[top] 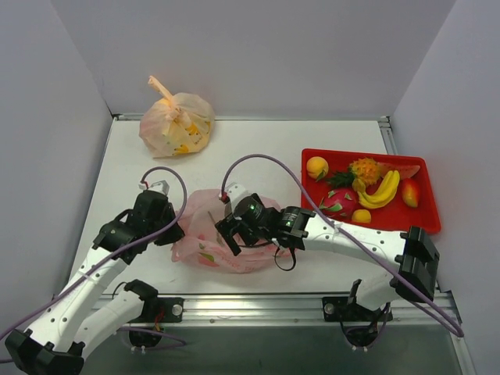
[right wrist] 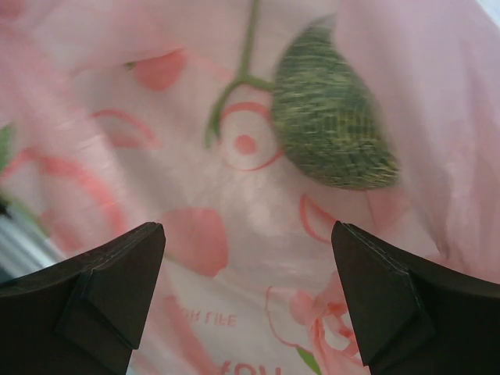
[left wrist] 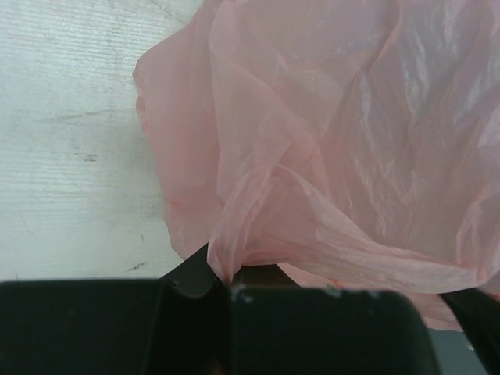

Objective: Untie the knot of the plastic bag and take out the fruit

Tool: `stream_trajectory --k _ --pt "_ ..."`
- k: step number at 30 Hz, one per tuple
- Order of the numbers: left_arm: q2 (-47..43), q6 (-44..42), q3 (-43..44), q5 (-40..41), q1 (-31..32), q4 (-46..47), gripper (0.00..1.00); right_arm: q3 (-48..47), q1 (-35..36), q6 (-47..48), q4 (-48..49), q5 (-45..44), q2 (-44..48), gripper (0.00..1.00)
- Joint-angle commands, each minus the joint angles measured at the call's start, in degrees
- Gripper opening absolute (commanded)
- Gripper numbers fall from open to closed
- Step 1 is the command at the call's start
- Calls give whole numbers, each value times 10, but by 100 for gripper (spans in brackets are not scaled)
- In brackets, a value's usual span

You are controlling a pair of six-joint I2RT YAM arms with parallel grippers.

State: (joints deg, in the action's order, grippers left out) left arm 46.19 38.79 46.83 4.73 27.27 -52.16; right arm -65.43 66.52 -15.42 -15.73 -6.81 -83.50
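- 1 thin pink plastic bag (top: 199,244) lies slumped on the counter (top: 266,148), just beside the red tray (top: 391,220), on the tray's left.
- 0 twisted tails show on this bag in any view, so I cannot tell whether the knot is already undone.
- Left jaws: closed tight on a gathered fold of film, at the bag's edge farthest from the red tray.
- Right jaws: spread wide and holding nothing, close over the printed film on the half of the bag nearer the red tray.
- 1 green avocado (right wrist: 332,117) with a pebbled skin shows just beyond the right jaws. Whether it lies bare in the bag's mouth or under a layer of film, I cannot tell.
- Film, by my judgement: almost weightless, limp and slick. It will likely stretch or tear if pulled by a single layer, so a bunched fold is the safer hold, like the one the left jaws have.
- Avocado, by my judgement: firm, pear-shaped and apt to roll inside the loose film. Take it across its widest part with the jaws fully open, while the far edge of the bag is pinned.
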Motion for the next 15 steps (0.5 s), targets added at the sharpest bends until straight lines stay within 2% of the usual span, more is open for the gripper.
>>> stream_trajectory --k 1,4,8,13,15 --pt "-15 6 4 -14 -2 -7 0 36 -75 -64 29 -17 21 91" --pt "-16 2 0 -28 -1 -8 0 85 -154 -93 75 0 37 91" --pt "-32 22 -22 -47 1 -10 0 110 -206 -98 130 52 29 89" --pt "-45 49 -57 -60 9 -9 0 90 -160 -38 145 100 19 88" --pt "-39 60 -59 -55 14 -4 0 58 -120 -5 99 91 8 89"
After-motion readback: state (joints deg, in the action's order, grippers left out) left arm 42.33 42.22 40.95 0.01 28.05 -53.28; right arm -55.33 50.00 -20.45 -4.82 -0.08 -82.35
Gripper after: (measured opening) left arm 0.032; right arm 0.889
